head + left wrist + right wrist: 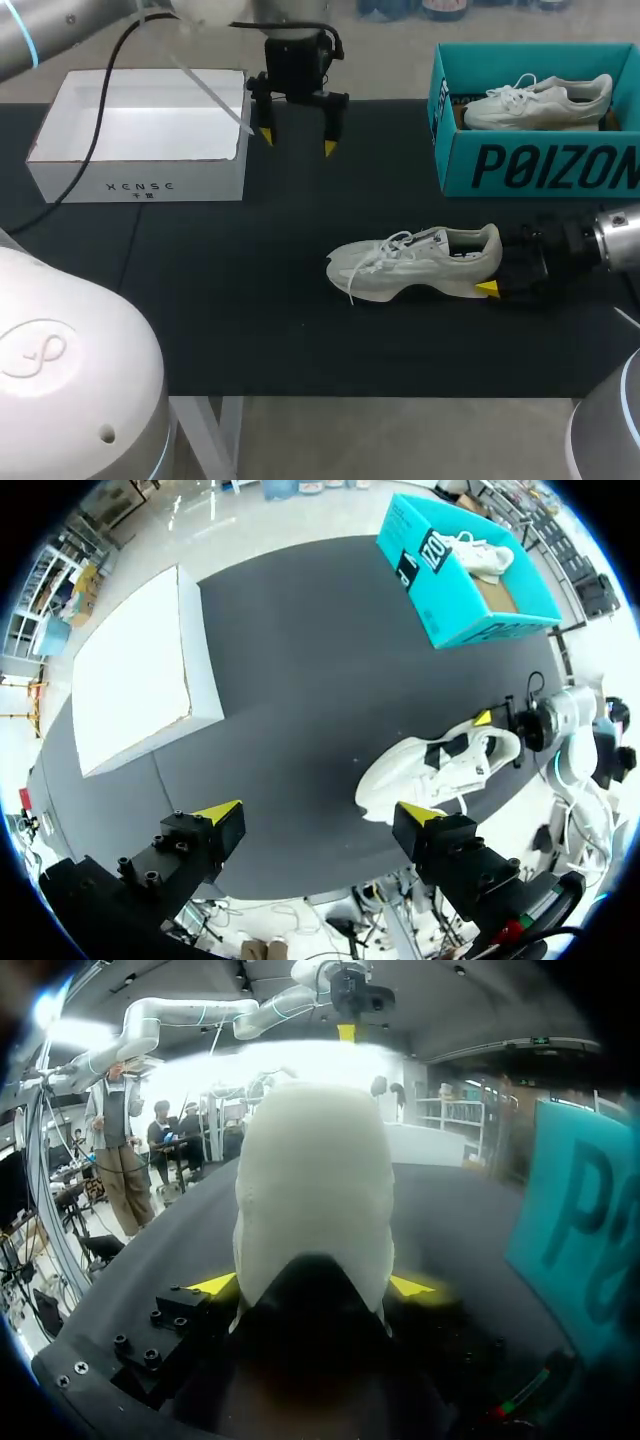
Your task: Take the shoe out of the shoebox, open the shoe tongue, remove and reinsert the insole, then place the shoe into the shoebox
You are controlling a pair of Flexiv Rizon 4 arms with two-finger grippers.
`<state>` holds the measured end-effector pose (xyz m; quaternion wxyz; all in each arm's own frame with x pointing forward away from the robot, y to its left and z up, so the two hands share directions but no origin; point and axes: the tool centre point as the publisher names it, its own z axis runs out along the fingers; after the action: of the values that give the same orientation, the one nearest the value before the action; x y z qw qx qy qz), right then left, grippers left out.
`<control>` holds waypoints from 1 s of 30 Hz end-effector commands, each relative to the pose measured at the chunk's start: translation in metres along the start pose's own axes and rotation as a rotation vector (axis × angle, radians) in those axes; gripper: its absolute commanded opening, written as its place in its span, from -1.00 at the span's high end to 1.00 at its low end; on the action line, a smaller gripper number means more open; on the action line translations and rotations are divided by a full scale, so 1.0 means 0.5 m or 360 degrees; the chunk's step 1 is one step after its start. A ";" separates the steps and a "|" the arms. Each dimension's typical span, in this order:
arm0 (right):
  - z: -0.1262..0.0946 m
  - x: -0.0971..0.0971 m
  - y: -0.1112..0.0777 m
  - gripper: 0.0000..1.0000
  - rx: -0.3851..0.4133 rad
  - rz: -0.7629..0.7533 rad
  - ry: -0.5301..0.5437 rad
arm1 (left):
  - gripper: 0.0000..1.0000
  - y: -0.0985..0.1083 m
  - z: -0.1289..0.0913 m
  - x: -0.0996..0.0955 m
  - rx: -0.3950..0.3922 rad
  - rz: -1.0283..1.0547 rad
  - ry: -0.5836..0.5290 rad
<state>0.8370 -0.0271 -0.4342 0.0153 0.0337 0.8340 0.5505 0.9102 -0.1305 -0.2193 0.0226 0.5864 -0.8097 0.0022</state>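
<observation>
A white sneaker (410,265) stands upright on the black table mat, toe pointing left, laces loose. My right gripper (492,272) comes in low from the right, and its yellow tips press both sides of the heel. In the right wrist view the heel (312,1160) fills the gap between the fingers of the right gripper (312,1285). My left gripper (298,140) hangs open and empty above the mat's back, well behind the shoe. From its wrist the left gripper (320,825) looks down on the sneaker (430,770). The teal shoebox (530,165) at back right holds a second white shoe (540,100).
A white open box (140,175) sits at the back left, with a black cable hanging over it. The teal shoebox (470,590) stands close behind my right arm. The mat's front edge (380,392) runs along the table's near side.
</observation>
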 end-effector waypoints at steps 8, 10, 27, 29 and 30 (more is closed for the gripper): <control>0.009 -0.002 -0.009 1.00 0.0003 0.0003 -0.0002 | -1.00 0.002 0.000 -0.002 0.0003 -0.0001 0.0003; 0.009 -0.002 -0.009 1.00 0.0003 0.0003 -0.0002 | -1.00 0.002 0.000 -0.002 0.0003 -0.0001 0.0003; 0.009 -0.002 -0.009 1.00 0.0003 0.0003 -0.0002 | -1.00 0.036 0.090 0.295 -0.0037 -0.0058 -0.0017; 0.009 -0.002 -0.009 1.00 0.0003 0.0003 -0.0002 | -1.00 0.034 0.099 0.312 -0.0035 -0.0059 -0.0013; 0.009 -0.002 -0.009 1.00 0.0003 0.0003 -0.0002 | -1.00 0.032 0.103 0.320 -0.0039 -0.0062 -0.0021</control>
<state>0.8370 -0.0271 -0.4342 0.0153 0.0338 0.8340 0.5505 0.8443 -0.2580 -0.2575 0.0315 0.6010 -0.7986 -0.0014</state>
